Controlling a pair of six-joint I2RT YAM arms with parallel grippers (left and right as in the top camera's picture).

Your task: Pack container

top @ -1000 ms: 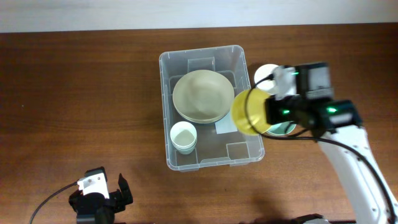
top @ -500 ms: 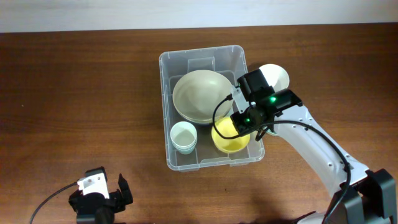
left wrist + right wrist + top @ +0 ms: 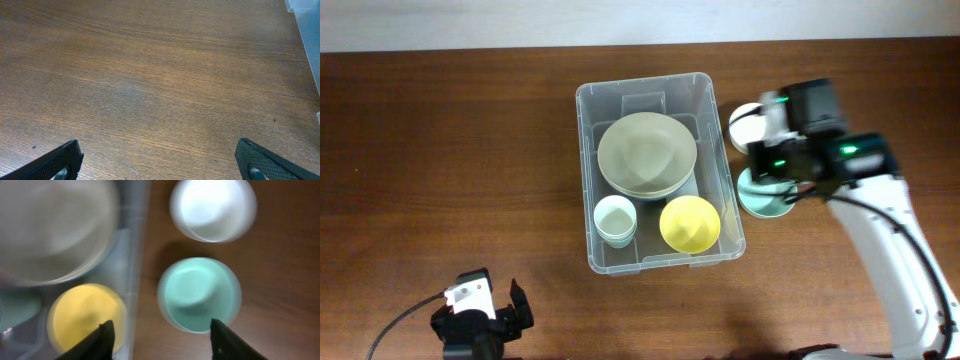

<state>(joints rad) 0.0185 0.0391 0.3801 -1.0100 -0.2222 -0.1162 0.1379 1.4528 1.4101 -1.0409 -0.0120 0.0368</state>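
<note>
The container (image 3: 582, 180), a large clear bin, stands mid-table. Inside it are a big beige bowl (image 3: 646, 153), a small pale cup (image 3: 615, 218) and a yellow bowl (image 3: 690, 223). My right gripper (image 3: 760, 165) hovers just right of the bin, over a teal bowl (image 3: 760, 197). In the right wrist view the right gripper (image 3: 161, 332) is open and holds nothing, with the yellow bowl (image 3: 86, 317) on its left and the teal bowl (image 3: 199, 294) on its right. My left gripper (image 3: 485, 318) rests at the front left, and the left gripper (image 3: 160, 162) is wide open over bare wood.
A white bowl (image 3: 748, 120) sits on the table behind the teal one, partly under my right arm, and appears blurred as the white bowl (image 3: 212, 209). A corner of the bin (image 3: 307, 15) shows at the upper right of the left wrist view.
My right gripper lowered the yellow bowl into the container's front right, let go, opened, and drew back right over the teal bowl. The left arm has not moved.
</note>
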